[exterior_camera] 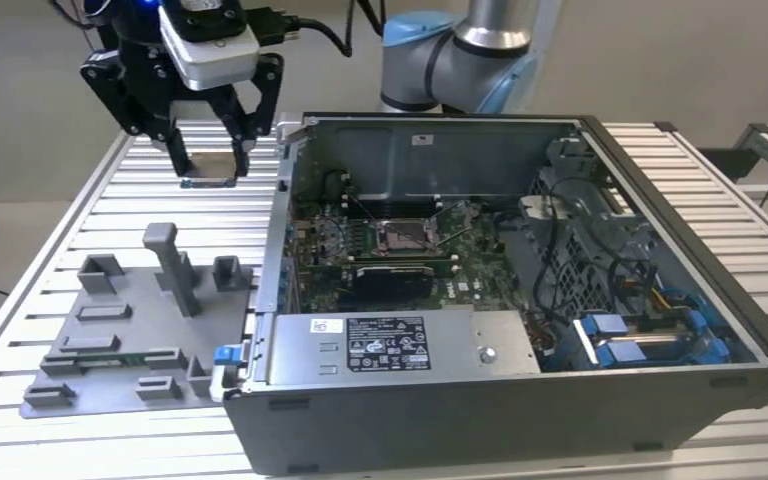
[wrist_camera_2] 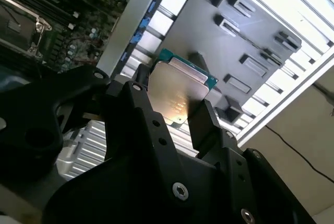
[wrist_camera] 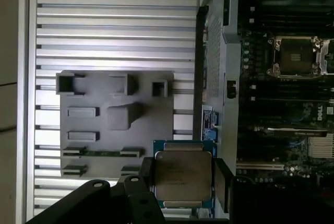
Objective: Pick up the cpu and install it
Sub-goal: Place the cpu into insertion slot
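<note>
On the slatted table (exterior_camera: 704,190) you have an open computer case (exterior_camera: 518,400). Inside it are the motherboard (exterior_camera: 471,245) with its dark, metal-framed socket (exterior_camera: 400,236), a power supply (exterior_camera: 398,345) on the near side and blue cables (exterior_camera: 624,335) toward the exterior view's right. Beside the case, at the exterior view's left, lies a grey fixture (exterior_camera: 104,340) with upright blocks. Your gripper (exterior_camera: 209,172) hangs over the table on the far side of the fixture, fingers closed against two opposite edges of the cpu (exterior_camera: 208,183). The chip is held flat, silvery top up, clear of the table. In both wrist views the black fingers cover the chip's side edges, and its underside is hidden.
</note>
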You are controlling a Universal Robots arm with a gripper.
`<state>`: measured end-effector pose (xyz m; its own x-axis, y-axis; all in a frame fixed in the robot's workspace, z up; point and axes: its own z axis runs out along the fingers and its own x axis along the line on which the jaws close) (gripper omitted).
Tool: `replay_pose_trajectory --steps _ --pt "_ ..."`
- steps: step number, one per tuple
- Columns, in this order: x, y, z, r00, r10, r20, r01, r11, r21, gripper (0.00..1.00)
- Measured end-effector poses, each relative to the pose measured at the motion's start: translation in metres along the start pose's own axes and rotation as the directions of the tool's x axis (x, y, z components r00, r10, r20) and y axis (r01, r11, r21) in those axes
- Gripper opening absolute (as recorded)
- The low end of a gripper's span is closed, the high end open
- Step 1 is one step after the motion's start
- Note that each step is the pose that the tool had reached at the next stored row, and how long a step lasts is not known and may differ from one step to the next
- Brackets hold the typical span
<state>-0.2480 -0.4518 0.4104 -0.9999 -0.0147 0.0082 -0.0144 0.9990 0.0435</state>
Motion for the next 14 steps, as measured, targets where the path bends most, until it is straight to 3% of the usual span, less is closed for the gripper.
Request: replay_pose_trajectory --steps 14 --pt "-0.0635 -0.0009 -0.0002 1.0 0.0 0.0 0.0 1.0 0.0 0.0"
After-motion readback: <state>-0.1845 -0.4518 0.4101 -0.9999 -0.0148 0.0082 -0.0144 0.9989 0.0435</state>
